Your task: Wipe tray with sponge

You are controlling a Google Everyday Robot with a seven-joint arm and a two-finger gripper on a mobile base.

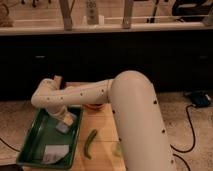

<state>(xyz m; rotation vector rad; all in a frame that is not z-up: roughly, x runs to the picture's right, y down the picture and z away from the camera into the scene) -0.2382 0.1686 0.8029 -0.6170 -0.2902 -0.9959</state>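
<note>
In the camera view the tray lay along the worktop's left edge, reaching its near-left corner; the arm crossed from the right; the gripper hung over the tray's far-right part, right at the sponge; whether it was clamped on it could not be told; a grey patch lay at the tray's near end; a green pod lay just beside its right rim.
</note>
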